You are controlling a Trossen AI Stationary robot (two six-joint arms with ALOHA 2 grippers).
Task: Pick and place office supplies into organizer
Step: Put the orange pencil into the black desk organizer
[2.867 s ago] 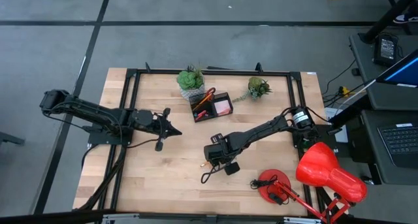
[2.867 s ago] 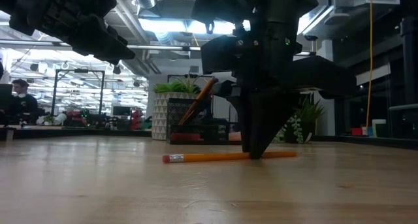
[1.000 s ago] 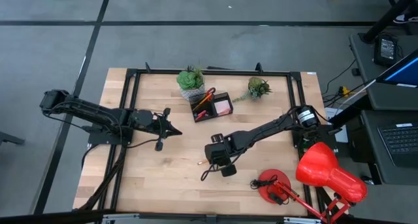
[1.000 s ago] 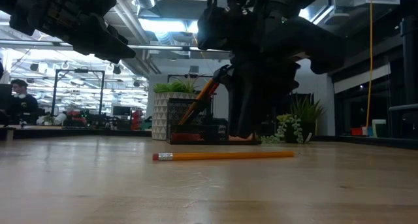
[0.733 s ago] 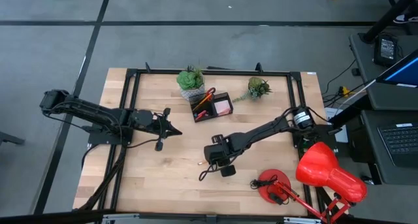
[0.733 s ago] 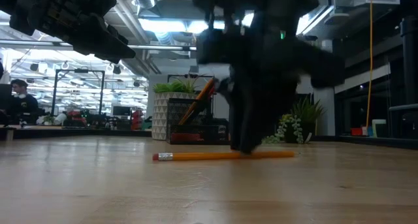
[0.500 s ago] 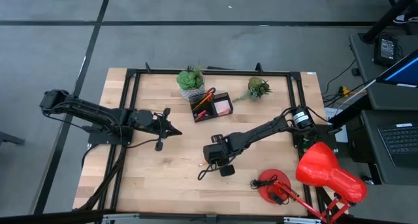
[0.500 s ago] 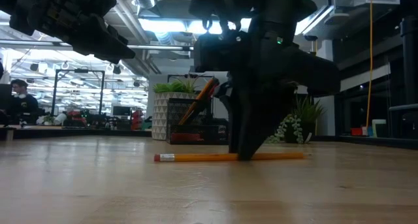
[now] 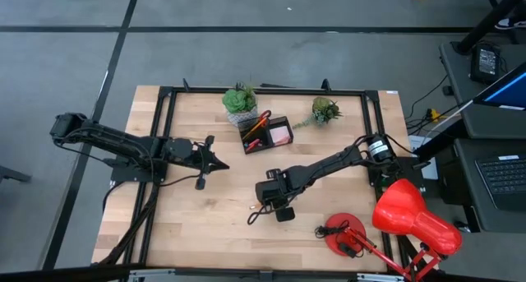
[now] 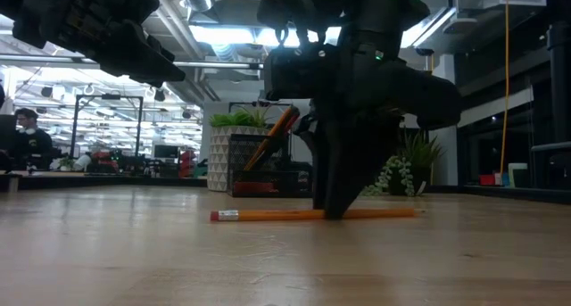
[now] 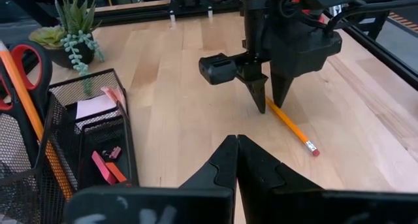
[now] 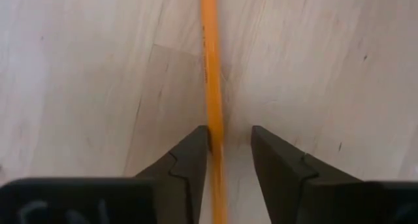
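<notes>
- Pencil point(image 12: 210, 80) lies flat on your table point(image 9: 205, 224), touching one finger of the right gripper point(image 12: 228, 145), whose jaws stand apart, gripping nothing.
- Left gripper point(image 11: 236, 160) waits pinched closed at nine o'clock.

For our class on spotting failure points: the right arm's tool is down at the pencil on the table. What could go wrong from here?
1. In the right wrist view the pencil lies against one finger, not centred in the open right tool; closing may push or roll it away.
2. The fingertips stand at the table; pressing lower could jam them against the wood.
3. The organizer already holds items, so insertion may snag.
</notes>
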